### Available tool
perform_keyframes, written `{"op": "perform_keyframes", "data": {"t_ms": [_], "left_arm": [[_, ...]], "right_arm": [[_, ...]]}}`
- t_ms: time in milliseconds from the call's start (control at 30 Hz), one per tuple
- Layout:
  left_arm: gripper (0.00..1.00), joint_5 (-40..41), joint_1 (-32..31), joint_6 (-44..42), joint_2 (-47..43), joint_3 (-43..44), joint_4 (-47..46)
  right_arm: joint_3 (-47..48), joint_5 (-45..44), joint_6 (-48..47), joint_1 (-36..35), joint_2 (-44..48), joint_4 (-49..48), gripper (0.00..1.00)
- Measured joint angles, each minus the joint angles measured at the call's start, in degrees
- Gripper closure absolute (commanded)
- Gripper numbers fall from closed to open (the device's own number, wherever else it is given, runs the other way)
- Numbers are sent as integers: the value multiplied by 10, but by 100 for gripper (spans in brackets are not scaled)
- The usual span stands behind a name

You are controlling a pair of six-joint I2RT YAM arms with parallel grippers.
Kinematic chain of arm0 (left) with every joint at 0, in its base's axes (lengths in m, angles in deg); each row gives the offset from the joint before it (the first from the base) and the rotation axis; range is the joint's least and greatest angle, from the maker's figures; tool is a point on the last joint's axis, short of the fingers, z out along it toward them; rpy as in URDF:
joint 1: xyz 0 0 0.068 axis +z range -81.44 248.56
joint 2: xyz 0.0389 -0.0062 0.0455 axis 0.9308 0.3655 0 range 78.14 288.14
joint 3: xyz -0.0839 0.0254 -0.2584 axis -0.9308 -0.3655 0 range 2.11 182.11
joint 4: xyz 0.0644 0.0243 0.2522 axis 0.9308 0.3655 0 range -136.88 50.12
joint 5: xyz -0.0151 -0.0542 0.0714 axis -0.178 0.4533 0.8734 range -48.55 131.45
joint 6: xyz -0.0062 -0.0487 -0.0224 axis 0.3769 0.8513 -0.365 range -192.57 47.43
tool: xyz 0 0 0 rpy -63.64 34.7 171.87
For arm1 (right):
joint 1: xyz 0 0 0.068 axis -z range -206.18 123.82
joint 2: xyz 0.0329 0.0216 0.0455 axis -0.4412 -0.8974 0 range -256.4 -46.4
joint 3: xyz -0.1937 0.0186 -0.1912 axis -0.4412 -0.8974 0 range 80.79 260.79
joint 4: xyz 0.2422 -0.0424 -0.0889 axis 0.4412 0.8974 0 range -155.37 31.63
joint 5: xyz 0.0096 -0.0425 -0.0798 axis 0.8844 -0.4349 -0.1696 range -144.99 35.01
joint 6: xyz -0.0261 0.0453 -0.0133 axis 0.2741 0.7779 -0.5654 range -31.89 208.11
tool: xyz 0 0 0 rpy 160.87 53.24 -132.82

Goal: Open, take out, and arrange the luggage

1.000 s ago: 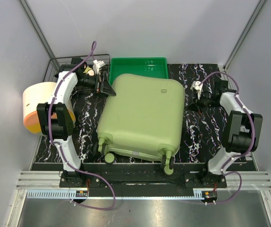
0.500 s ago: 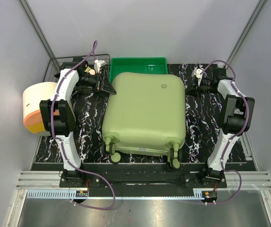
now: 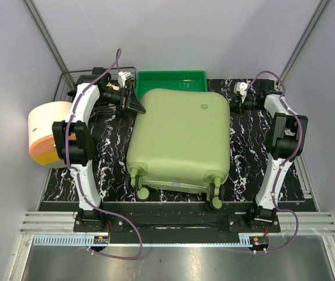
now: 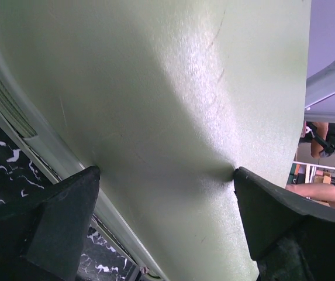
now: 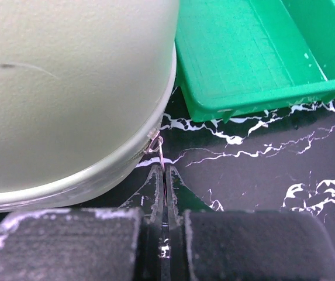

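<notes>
Lying flat and zipped closed on the black, white-veined marble-pattern worktop [image 3: 249, 158], the large pale olive-green hard-shell luggage [image 3: 179, 143] has its wheels toward the arms' bases. A bright green shallow plastic tray [image 3: 170, 79] sits just behind it. The left pincer [image 4: 164, 175] is spread wide, its black fingers [image 4: 62, 205] touching the shell at the far-left corner. The right pincer [image 5: 164, 175] is clamped tight on the thin silver zip pull [image 5: 161, 153] at the far-right corner.

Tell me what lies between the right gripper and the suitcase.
A metal zipper pull hangs from the suitcase rim and runs into the shut right gripper, which pinches its end; below it only marbled table. The right wrist view shows it.
</notes>
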Motion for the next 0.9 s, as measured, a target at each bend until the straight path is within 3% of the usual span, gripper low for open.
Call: {"op": "perform_keyframes", "data": {"t_ms": [367,533,767,900], "left_arm": [[1,-5,-6,15,50,73,4],[4,-2,-22,23,68,103,8],[5,5,-76,37,89,144,-20],[1,23,-102,45,105,183,-38]], "right_arm": [[-3,41,-155,-14,-14,-5,100],[-48,40,-272,-8,5,12,100],[-75,-21,-357,42,56,235,100],[-112,-32,-371,79,83,285,100]]}}
